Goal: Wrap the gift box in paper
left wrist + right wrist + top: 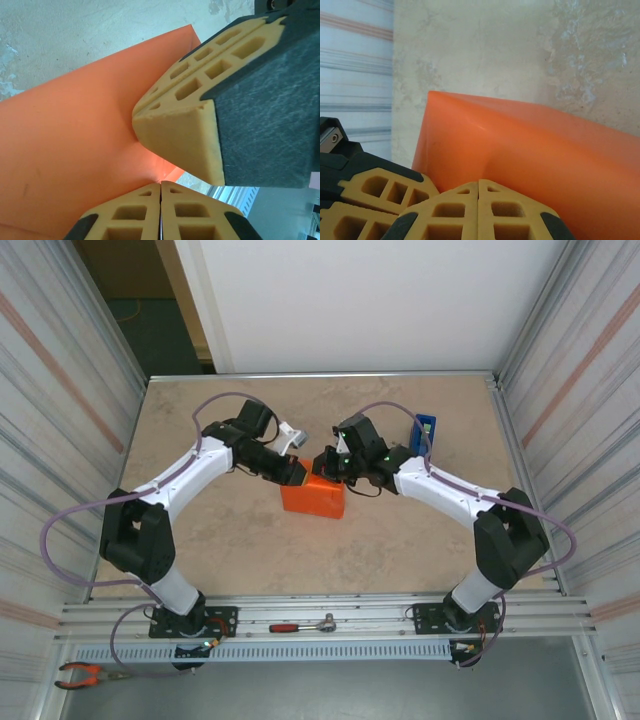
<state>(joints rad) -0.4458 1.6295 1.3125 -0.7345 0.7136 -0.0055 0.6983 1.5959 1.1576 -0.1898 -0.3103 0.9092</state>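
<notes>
Top external view: the paper (312, 500) sits at the centre of the desk (230, 550), already folded into a compact orange block. No marbled surface is exposed, so the gift box is judged to lie inside, fully covered. The left end effector (297, 472) and the right end effector (328, 464) meet at the upper edge of the block, nearly tip to tip.

Left wrist view: the left end effector's pads (135, 215) are pressed flat together at the bottom of the frame, and the right end effector enters from the upper right with its jaws likewise closed. Both lie against a smooth orange face. Whether a thin fold is pinched between either pair cannot be told.

Right wrist view: a creased corner of the paper rises in the middle of the frame, with bare desk beyond.

Stage, as a judgement: the main folds look made and the work is well advanced. What appears to remain is flattening and securing the last flap. No tape is visible on the paper, and the blue tape dispenser (425, 428) stands well apart toward the upper right of the frame.
</notes>
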